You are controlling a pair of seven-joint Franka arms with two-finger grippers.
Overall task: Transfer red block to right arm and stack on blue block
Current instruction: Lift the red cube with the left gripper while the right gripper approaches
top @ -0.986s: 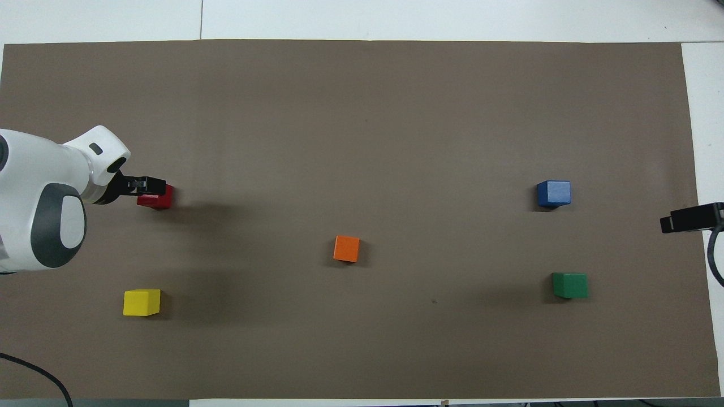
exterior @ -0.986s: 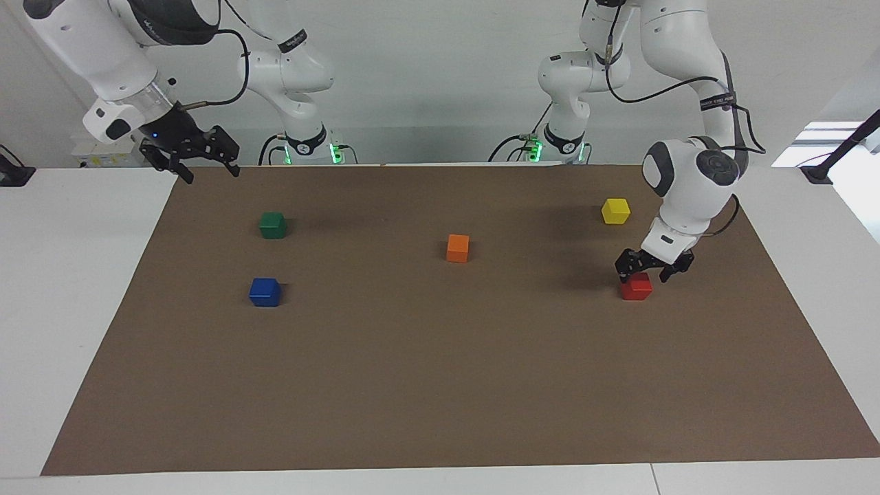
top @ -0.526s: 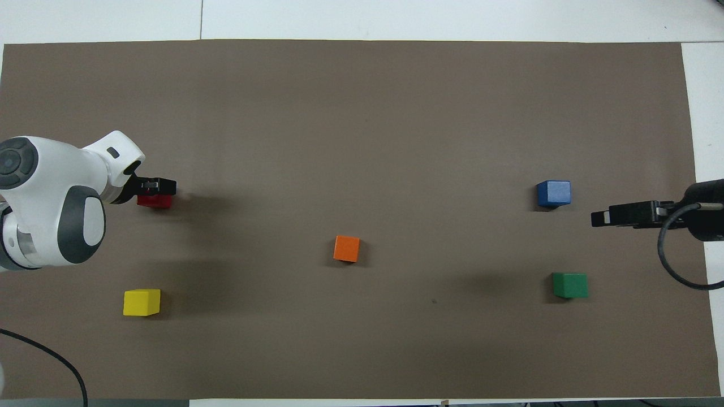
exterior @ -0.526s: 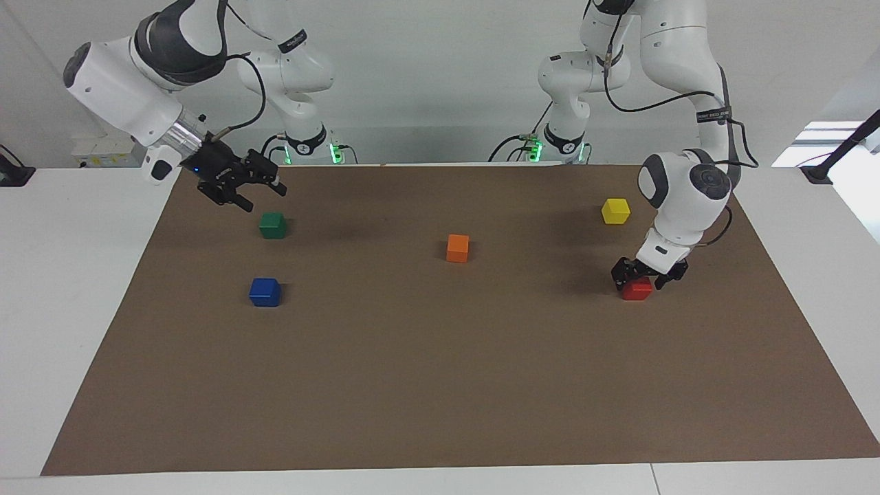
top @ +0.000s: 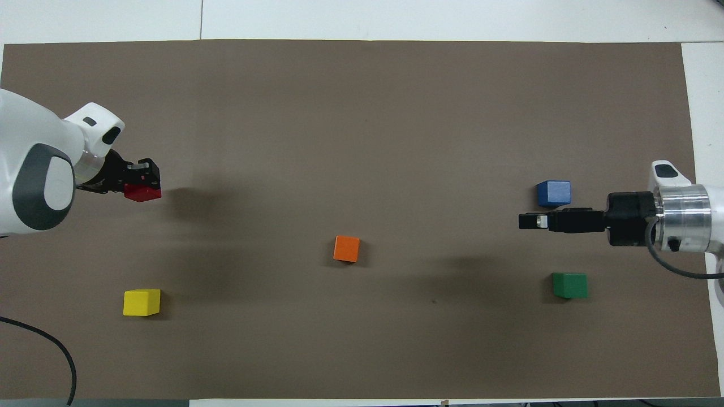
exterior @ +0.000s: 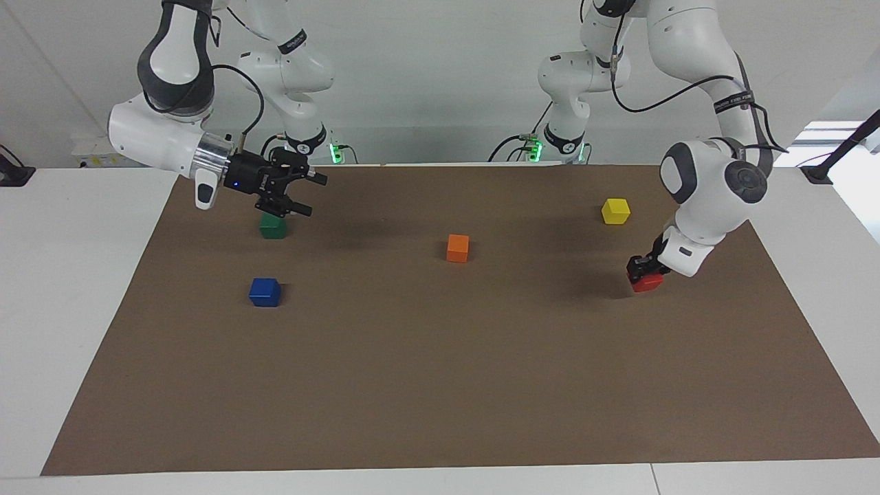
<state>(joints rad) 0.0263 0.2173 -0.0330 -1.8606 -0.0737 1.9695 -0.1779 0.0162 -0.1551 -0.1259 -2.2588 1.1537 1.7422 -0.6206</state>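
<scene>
Red block (exterior: 647,282) (top: 142,193) clamped in my left gripper (exterior: 645,270) (top: 137,181) just off the mat, yellow block (exterior: 615,210) at its eleven o'clock in the facing view, my right gripper (exterior: 306,194) (top: 531,220) raised between the blue and green blocks, jaws apart, blue block (exterior: 265,291) (top: 554,193) alone.

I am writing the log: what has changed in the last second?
The left gripper closed on the red block and began lifting it. The right gripper swung in from the mat's edge, open, to between the blue and green blocks. The blue block, orange block and yellow block stayed put.
</scene>
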